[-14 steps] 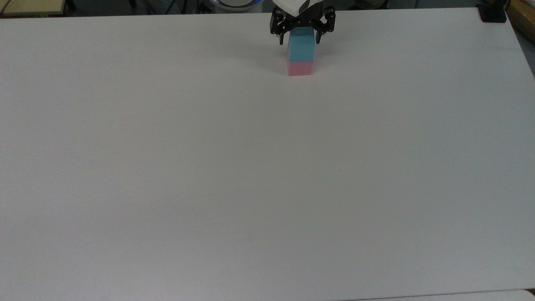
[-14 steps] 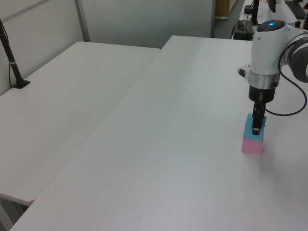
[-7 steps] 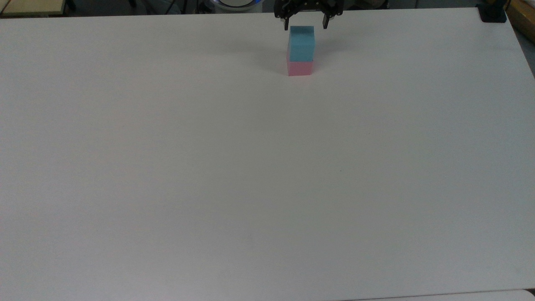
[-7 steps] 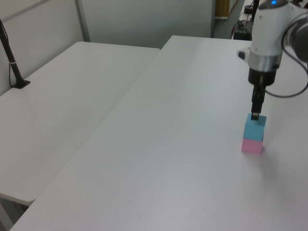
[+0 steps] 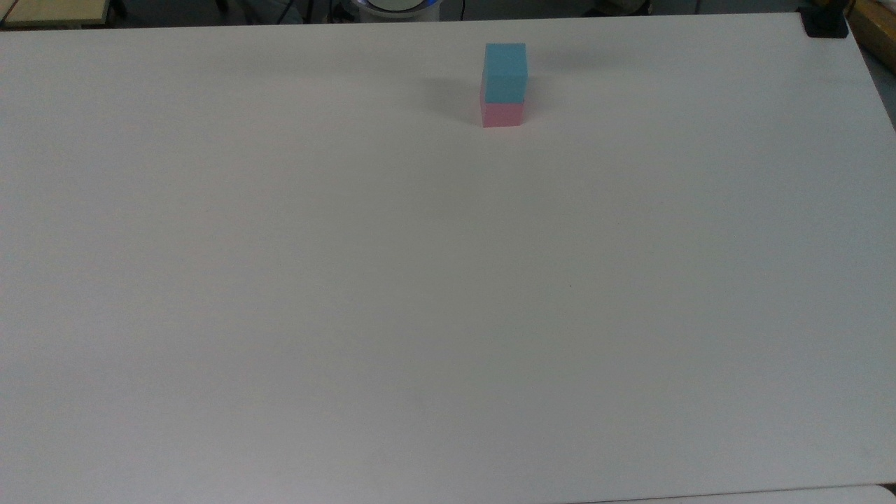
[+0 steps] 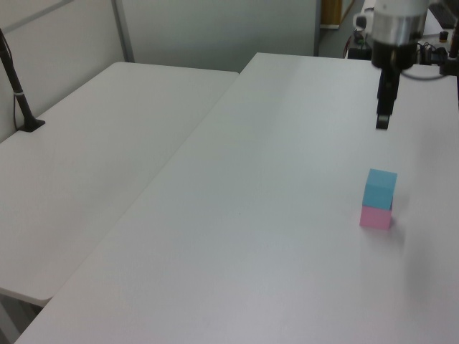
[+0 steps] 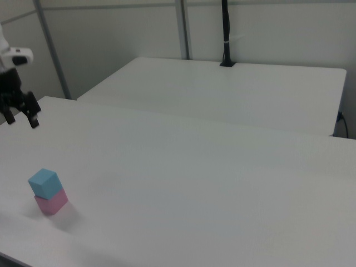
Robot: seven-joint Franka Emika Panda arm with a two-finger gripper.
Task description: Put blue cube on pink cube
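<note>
The blue cube (image 5: 505, 70) rests squarely on the pink cube (image 5: 502, 114) near the far edge of the white table (image 5: 448, 280). The same stack appears with the blue cube (image 6: 379, 188) over the pink cube (image 6: 376, 217) at the left view's right, and the blue cube (image 7: 44, 183) over the pink cube (image 7: 51, 202) at the right view's lower left. My gripper (image 7: 22, 119) hangs well above the stack, open and holding nothing. In the left view the gripper (image 6: 383, 120) points straight down, clear of the cubes.
A second white table (image 6: 107, 143) adjoins this one. A black post (image 6: 18, 93) is clamped at its far side, and the same post (image 7: 225, 33) rises at the right view's top. A black clamp (image 5: 826, 24) sits on the table's corner at the top view's upper right.
The gripper, open around the blue cube a second ago, has lifted straight up off it and left the top view. The two cubes have stayed stacked and still.
</note>
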